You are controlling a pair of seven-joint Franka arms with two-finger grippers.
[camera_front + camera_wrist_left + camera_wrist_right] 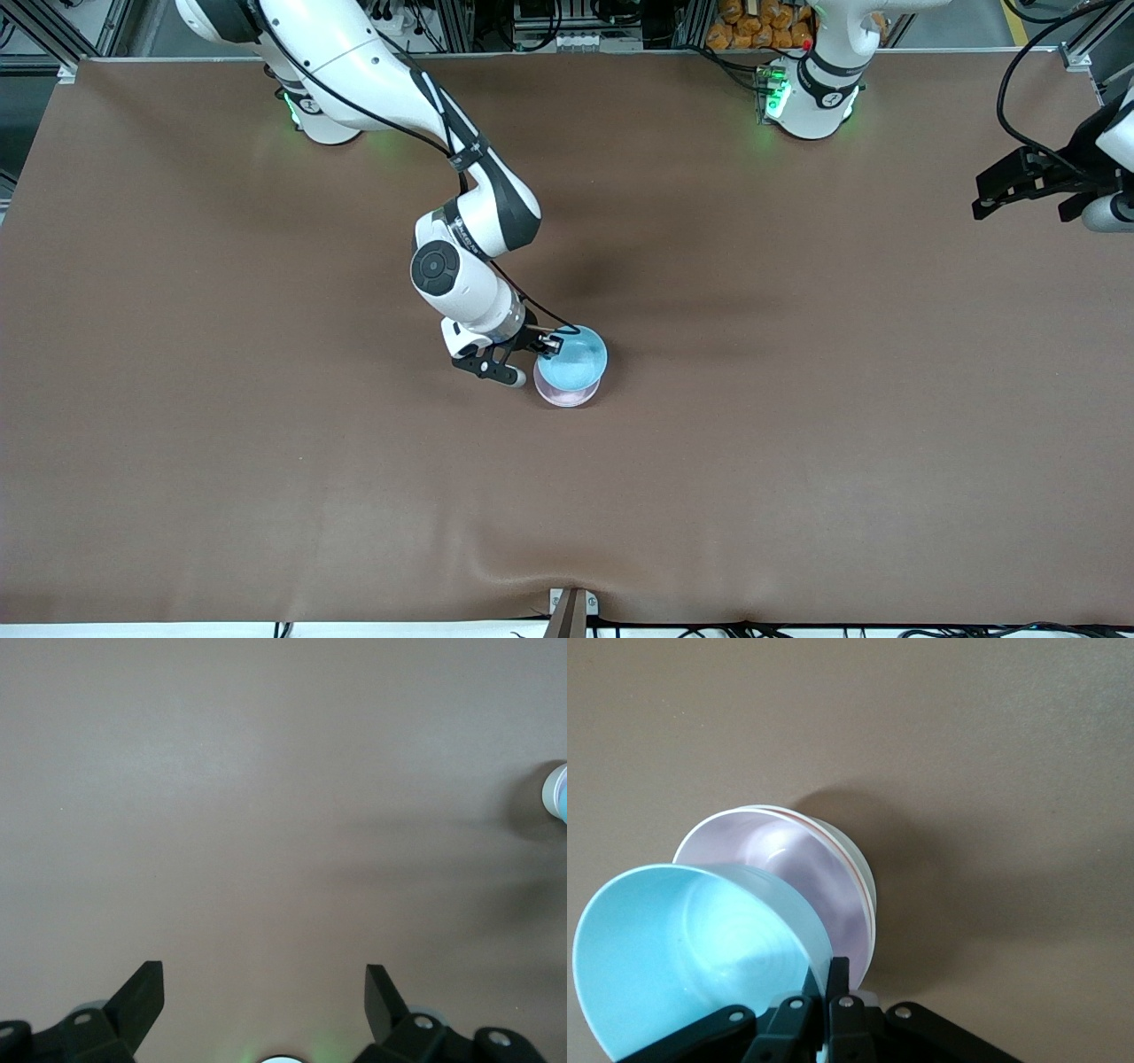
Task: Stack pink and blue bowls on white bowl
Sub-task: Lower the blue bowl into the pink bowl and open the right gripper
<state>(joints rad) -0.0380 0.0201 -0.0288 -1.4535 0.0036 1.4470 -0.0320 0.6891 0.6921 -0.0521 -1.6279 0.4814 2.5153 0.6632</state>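
Observation:
My right gripper (547,344) is shut on the rim of the light blue bowl (576,356) and holds it tilted just over the pale pink bowl (567,392) near the table's middle. In the right wrist view the blue bowl (691,948) is pinched between my fingers (831,979). The pink bowl (793,877) sits nested in the white bowl (866,881), of which only the rim and outer wall show. My left gripper (1019,190) is open and empty, and waits in the air at the left arm's end of the table (264,992).
The brown table mat (797,399) lies bare around the stack. The stack's edge shows at the border of the left wrist view (556,793). A small bracket (571,611) sits at the table's near edge.

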